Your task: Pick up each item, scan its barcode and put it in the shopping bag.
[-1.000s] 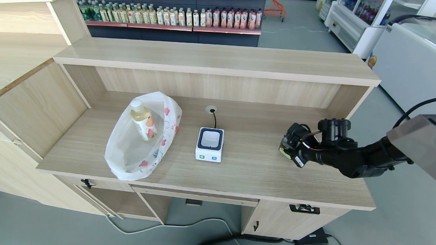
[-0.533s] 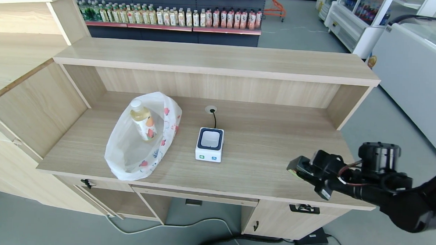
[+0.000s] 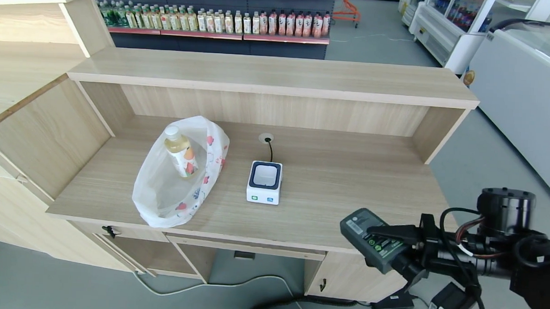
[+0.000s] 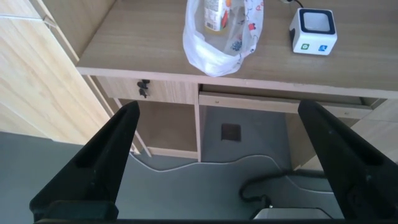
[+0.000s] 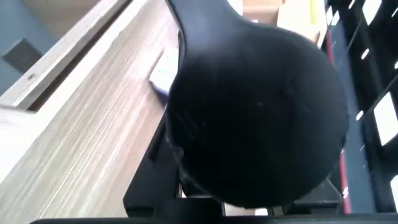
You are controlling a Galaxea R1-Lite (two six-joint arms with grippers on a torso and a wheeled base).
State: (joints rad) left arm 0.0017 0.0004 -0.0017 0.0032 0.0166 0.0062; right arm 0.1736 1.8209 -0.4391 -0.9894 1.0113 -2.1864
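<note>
**Dark flat pack (image 3: 373,244) in the right gripper (image 3: 387,252), over the counter's front edge**

Head view. Pale wooden checkout counter (image 3: 329,194) with a raised back shelf. On its left part, white plastic shopping bag (image 3: 161,200) with a printed pattern, lying open. Inside the bag, one bottle (image 3: 180,156) of pale yellow drink with a white cap, standing tilted. To the right of the bag and apart from it, white barcode scanner (image 3: 265,182) with its dark window facing up. Black cable (image 3: 269,149) running from the scanner to a grommet behind. Right gripper low at the right, over the counter's front edge, fingers pinched on the dark flat pack. Pack tilted, labelled face with green stickers turned up toward the camera, well apart from scanner and bag.

Left wrist view. Left gripper (image 4: 217,106) above countertop level, in front of the counter, fingers (image 4: 106,155) spread wide. Bag and scanner beyond, on the countertop.
</note>
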